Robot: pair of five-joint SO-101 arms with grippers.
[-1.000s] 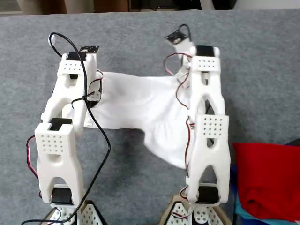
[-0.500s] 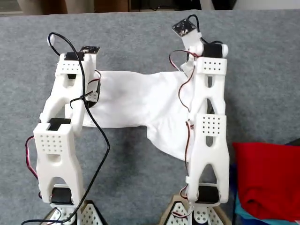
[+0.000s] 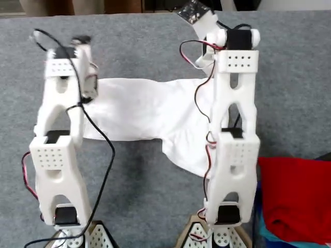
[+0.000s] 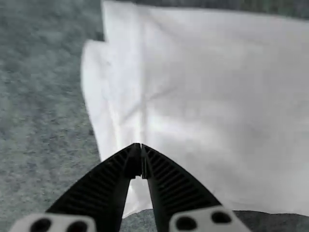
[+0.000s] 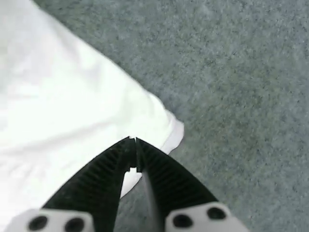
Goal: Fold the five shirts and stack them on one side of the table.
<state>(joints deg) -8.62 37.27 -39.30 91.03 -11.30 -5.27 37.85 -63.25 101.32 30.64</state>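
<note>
White shirt (image 3: pixel 150 111): flat at table (image 3: pixel 134 191) centre | left claw (image 4: pixel 137 151): jaws together, empty, over its 9 o'clock edge | right claw (image 5: pixel 133 141): jaws together, empty, over its 3 o'clock edge | red shirt (image 3: pixel 295 196): 4 o'clock.

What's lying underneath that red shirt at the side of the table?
A strip of teal cloth sticks out from under the red shirt's near edge. The red shirt covers the rest, so I can't tell what the cloth is or how many pieces lie there.
</note>
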